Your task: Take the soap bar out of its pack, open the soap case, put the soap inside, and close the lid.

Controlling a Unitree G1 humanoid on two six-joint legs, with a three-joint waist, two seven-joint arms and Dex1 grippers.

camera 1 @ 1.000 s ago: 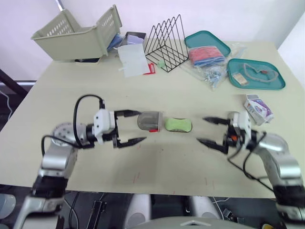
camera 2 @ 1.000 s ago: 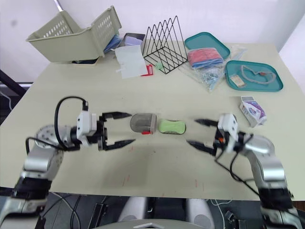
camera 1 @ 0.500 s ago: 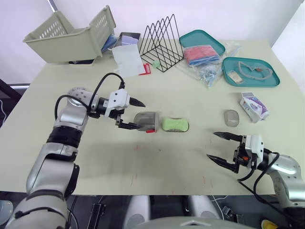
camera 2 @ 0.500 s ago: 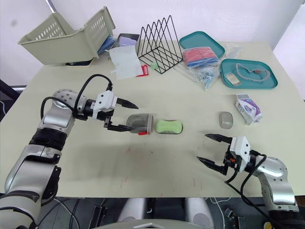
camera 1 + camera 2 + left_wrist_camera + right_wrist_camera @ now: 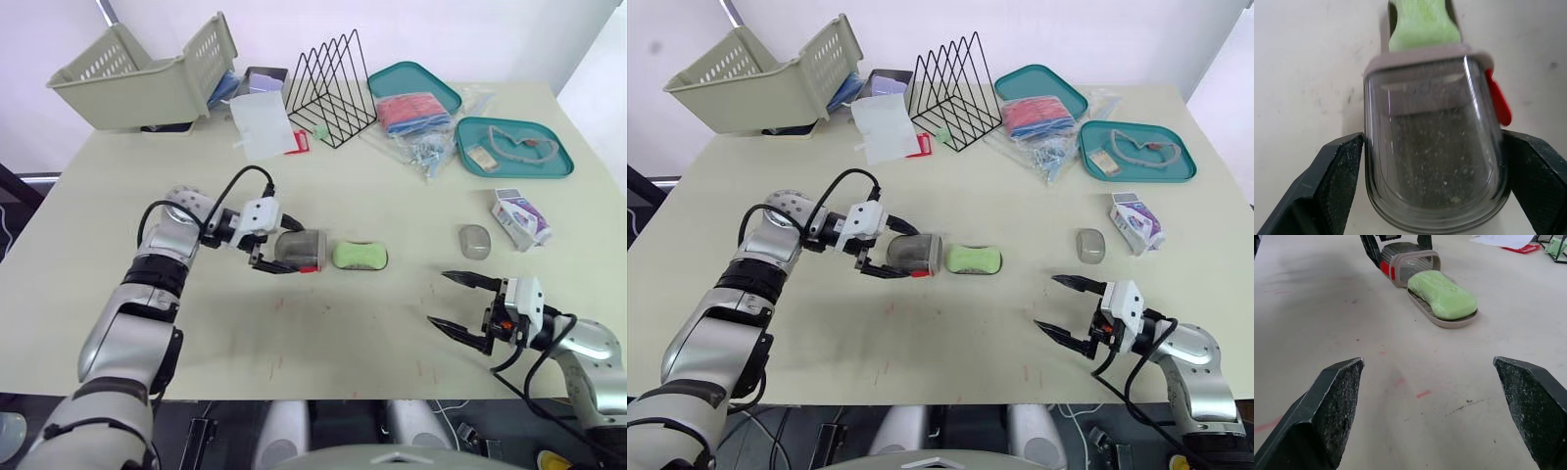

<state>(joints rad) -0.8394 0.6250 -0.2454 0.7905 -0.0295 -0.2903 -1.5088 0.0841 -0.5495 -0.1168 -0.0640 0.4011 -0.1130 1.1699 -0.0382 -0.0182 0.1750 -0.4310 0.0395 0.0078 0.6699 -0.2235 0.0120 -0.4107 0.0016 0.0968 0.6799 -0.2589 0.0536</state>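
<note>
The green soap bar (image 5: pixel 360 256) lies on the case's shallow base (image 5: pixel 1436 319) at mid-table. The grey see-through lid (image 5: pixel 304 249) with a red latch lies flipped open beside it, on the soap's left. My left gripper (image 5: pixel 290 246) is open and straddles the lid (image 5: pixel 1435 147), one black finger (image 5: pixel 1337 186) along each side. My right gripper (image 5: pixel 439 299) hangs open near the front right edge, a good way from the soap (image 5: pixel 1442 293), nothing between its fingers. The white and purple soap pack (image 5: pixel 524 217) lies at the right.
A small grey rounded object (image 5: pixel 474 241) sits between the soap and the pack. Along the back stand a beige basket (image 5: pixel 147 78), papers (image 5: pixel 263 122), a black wire rack (image 5: pixel 333 83), two teal trays (image 5: pixel 413 86) (image 5: pixel 514 149) and a plastic bag (image 5: pixel 431 147).
My left gripper has slid right until its fingers flank the lid. Over the second, my right gripper pulled back from the soap toward the front right, uncovering the grey object; the camera also shifted.
</note>
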